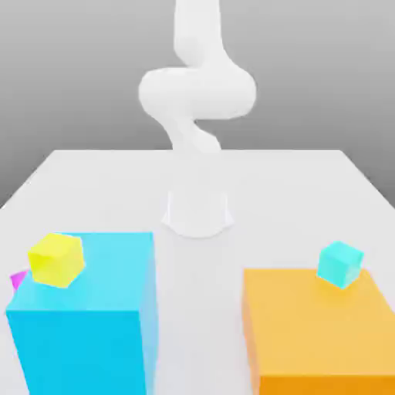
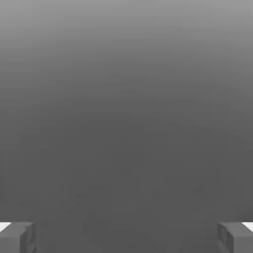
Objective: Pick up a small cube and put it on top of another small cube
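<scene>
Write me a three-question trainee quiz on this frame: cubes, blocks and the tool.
1. True or false: the yellow cube sits on the orange block.
2. Which small cube is mostly hidden behind the blue block?
A. teal
B. magenta
C. yellow
3. Fill in: in the hand view the tool has its fingers spread wide with ____ between them.

Key:
1. False. It sits on the blue block; the teal cube is at the orange block's far edge.
2. B. A corner of the magenta cube peeks out on the exterior view's left.
3. Nothing; the tool is open.
</scene>
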`<state>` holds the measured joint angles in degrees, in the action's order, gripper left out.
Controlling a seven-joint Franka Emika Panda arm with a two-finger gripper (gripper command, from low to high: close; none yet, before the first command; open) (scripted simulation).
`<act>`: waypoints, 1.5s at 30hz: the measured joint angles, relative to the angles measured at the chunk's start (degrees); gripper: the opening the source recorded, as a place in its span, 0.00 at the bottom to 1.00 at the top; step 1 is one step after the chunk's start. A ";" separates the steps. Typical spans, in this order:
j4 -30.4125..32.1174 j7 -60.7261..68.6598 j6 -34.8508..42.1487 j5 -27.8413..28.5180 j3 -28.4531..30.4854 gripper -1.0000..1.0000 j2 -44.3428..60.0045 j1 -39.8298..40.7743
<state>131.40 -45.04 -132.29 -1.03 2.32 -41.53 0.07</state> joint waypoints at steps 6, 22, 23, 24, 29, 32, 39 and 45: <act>-0.70 1.96 -2.08 -3.12 6.46 0.50 12.54 0.89; -1.99 5.63 -8.27 -9.55 18.21 0.50 45.51 9.50; -1.69 5.50 -8.99 -9.51 18.76 0.50 47.42 10.34; -1.38 5.31 -9.73 -9.40 19.34 0.50 49.35 11.06; 7.21 4.43 -16.99 -10.25 23.04 0.50 52.12 14.46; 13.34 4.26 -21.81 -11.44 25.18 0.50 52.82 16.60; 16.28 11.54 -32.48 -23.12 17.23 0.50 60.80 24.80; 15.82 12.89 -33.81 -24.92 14.98 0.00 62.61 26.63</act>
<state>147.21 -32.15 -166.11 -25.96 17.30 21.08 26.70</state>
